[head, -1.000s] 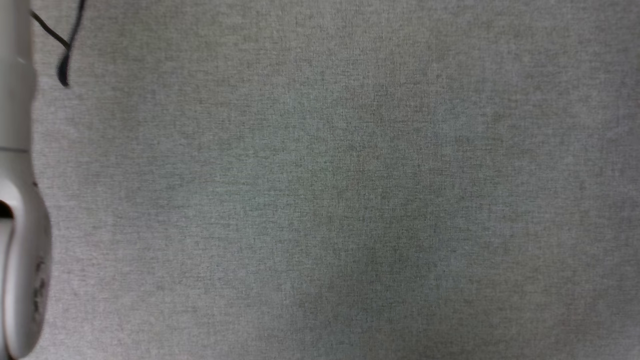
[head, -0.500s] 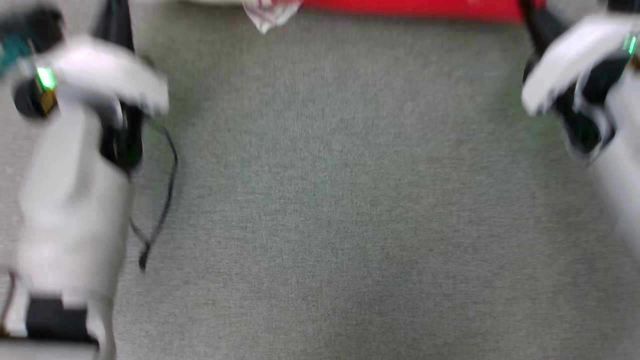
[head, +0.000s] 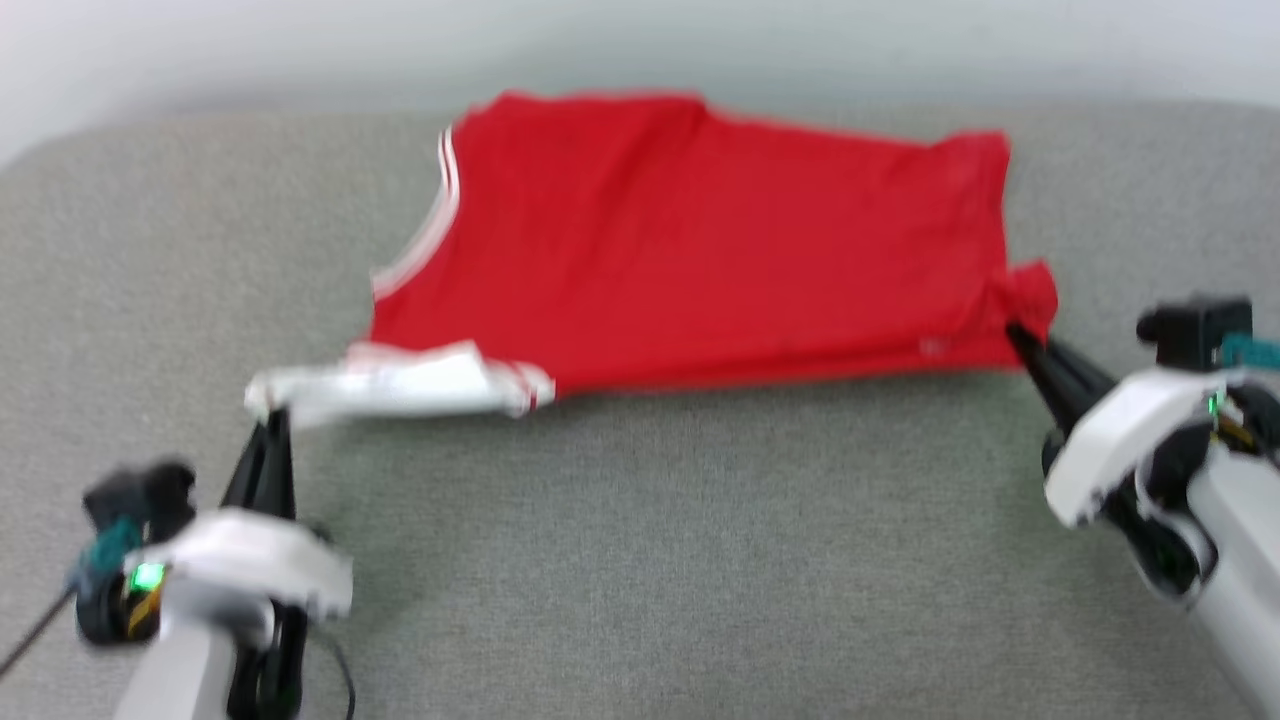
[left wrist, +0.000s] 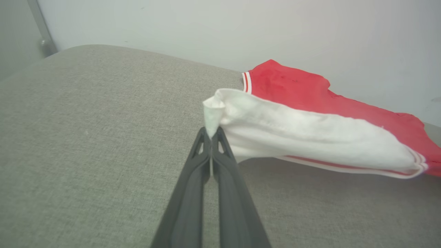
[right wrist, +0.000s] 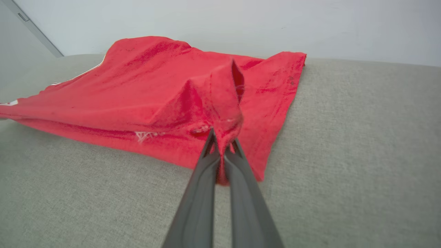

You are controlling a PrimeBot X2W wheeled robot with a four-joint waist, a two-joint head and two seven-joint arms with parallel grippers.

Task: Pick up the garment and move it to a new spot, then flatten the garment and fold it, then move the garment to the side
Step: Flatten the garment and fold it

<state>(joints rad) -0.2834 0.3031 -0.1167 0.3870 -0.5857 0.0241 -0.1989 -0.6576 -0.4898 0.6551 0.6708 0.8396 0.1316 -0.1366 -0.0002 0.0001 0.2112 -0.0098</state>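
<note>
Left gripper (left wrist: 210, 132) pinched shut on the tip of the white sleeve (left wrist: 310, 137); right gripper (right wrist: 222, 139) clamped together on a bunched red corner of the garment (head: 700, 240); garment stretched between both, lying on the grey fabric surface (head: 640, 560) near the pale wall (head: 640, 40).
</note>
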